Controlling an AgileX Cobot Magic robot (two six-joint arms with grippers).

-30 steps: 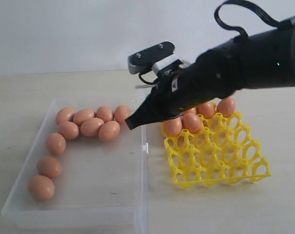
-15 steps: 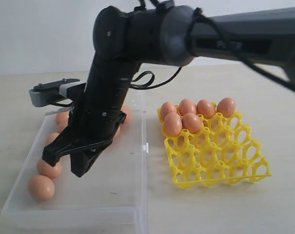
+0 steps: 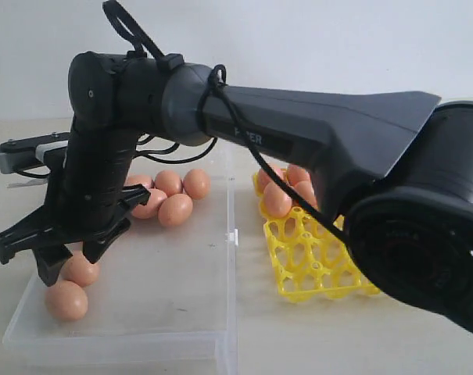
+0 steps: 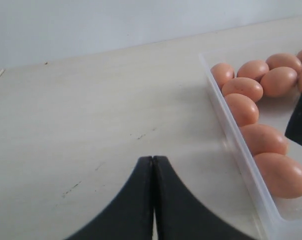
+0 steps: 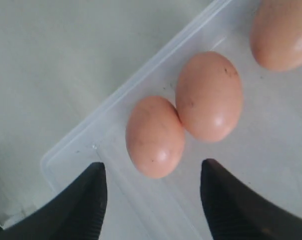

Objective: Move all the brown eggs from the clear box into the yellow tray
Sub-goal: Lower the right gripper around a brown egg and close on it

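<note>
Right hand (image 5: 151,167), jaws spread wide and holding nothing, hangs over 2 touching brown eggs (image 5: 155,137) in a near corner of the clear box (image 3: 119,337) on the tabletop (image 4: 91,100). More eggs line the box's walls. Beside it, the yellow tray (image 3: 299,273) holds several eggs, partly hidden by the arm. Left hand (image 4: 153,200), pressed shut, sits outside the box.

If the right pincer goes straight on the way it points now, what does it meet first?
Probably the brown egg in the corner of the clear box; in the right wrist view it lies centred ahead of the open right pincer. Depth is unclear.
</note>
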